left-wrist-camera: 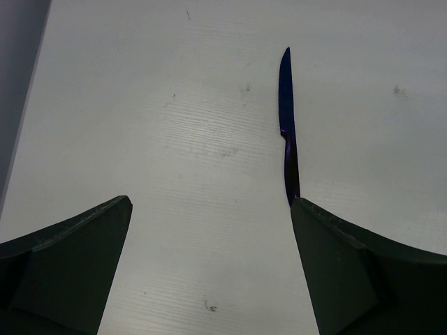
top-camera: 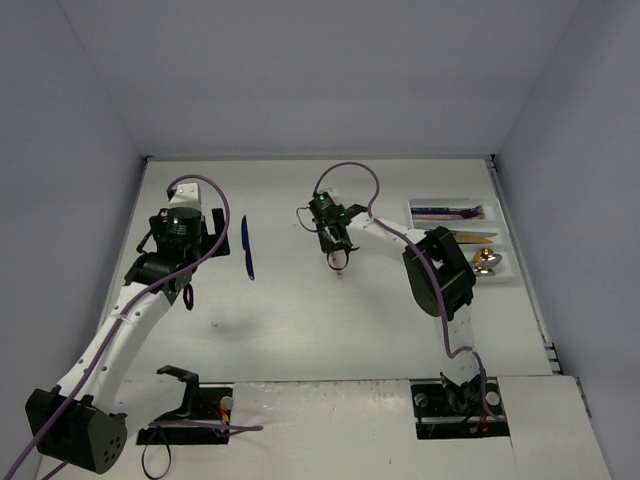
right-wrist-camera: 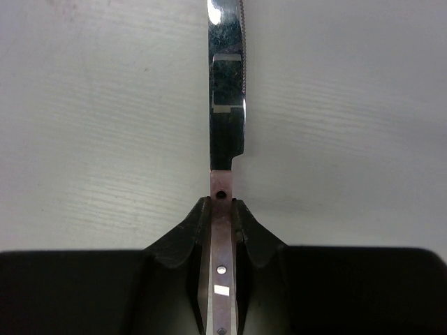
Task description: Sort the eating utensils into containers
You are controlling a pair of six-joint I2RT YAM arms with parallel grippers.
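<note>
A dark blue knife (top-camera: 247, 247) lies on the table, just right of my left gripper (top-camera: 203, 235). In the left wrist view the knife (left-wrist-camera: 287, 125) runs away from the right fingertip (left-wrist-camera: 328, 237), and the jaws stand wide apart with only bare table between them. My right gripper (top-camera: 335, 243) is shut on the pinkish handle of a knife with a silver blade (right-wrist-camera: 228, 105), which points straight out over the table. The white tray (top-camera: 505, 278) at the right holds purple and teal utensils (top-camera: 450, 212) in its far compartment and gold ones (top-camera: 484, 261) nearer.
The table's back edge meets the wall just beyond both grippers. The tray sits against the right wall. Purple cables loop over both arms. The arm bases stand on a lighter strip at the near edge.
</note>
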